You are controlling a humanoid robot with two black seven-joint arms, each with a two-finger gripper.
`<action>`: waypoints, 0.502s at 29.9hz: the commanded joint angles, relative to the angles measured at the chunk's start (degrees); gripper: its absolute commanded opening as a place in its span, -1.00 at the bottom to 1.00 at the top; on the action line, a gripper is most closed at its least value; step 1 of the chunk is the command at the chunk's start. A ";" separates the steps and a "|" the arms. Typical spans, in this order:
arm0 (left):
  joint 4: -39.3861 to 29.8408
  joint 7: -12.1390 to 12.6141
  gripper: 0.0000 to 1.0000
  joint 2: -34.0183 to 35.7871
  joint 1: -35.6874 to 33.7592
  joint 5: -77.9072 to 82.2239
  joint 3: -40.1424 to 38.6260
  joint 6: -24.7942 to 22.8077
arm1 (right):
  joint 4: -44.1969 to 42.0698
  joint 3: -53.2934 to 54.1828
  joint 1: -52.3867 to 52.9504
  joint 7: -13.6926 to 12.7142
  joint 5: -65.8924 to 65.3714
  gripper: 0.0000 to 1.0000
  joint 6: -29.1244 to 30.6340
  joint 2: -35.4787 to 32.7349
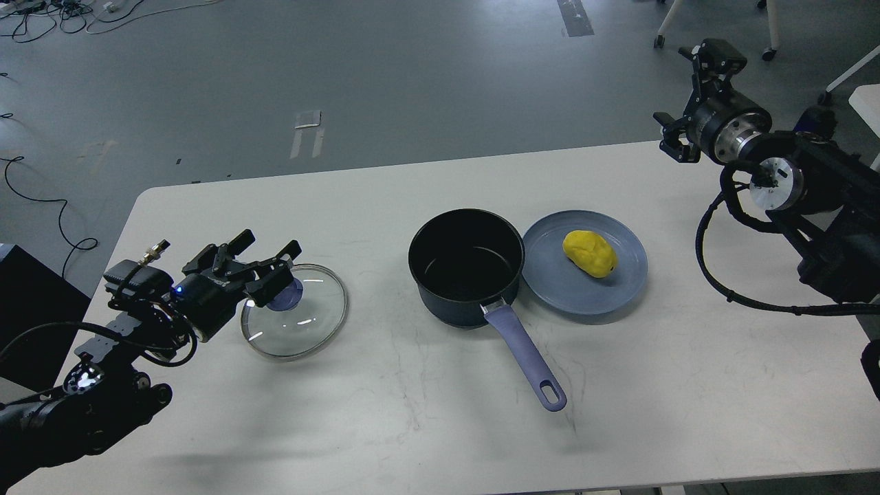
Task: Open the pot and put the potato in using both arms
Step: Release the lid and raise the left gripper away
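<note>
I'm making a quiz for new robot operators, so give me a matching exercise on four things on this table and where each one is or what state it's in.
Things:
1. potato
2. glass lid
3. pot
4. right gripper

States:
A. uncovered and empty, handle pointing toward the robot
B. raised above the table's far right edge, holding nothing
C. lying on the blue-grey plate
D. on the table at the left, the open left gripper raised near it

Pairs: 1-C, 2-D, 3-A, 4-B

A lab or workshop: bare grey floor [412, 75], loose cables [41, 17], castered furniture legs [663, 27], white worktable [344, 412].
</note>
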 commanded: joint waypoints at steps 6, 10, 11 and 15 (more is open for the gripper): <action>-0.70 0.00 0.99 0.80 -8.41 -13.39 -0.51 -0.02 | 0.34 -0.05 0.42 0.09 0.00 1.00 0.62 0.00; -0.44 0.00 0.99 0.53 -17.81 -25.43 -1.13 -0.02 | 0.69 -0.13 0.95 0.09 0.00 1.00 0.79 -0.09; 0.17 0.00 0.99 0.01 -21.05 -31.02 -1.48 -1.55 | 1.04 -0.57 1.04 0.18 -0.17 1.00 0.79 -0.18; 2.02 0.00 0.99 -1.31 -26.08 -51.52 -2.89 -22.89 | 1.30 -3.21 2.27 0.61 -0.18 1.00 0.88 -0.61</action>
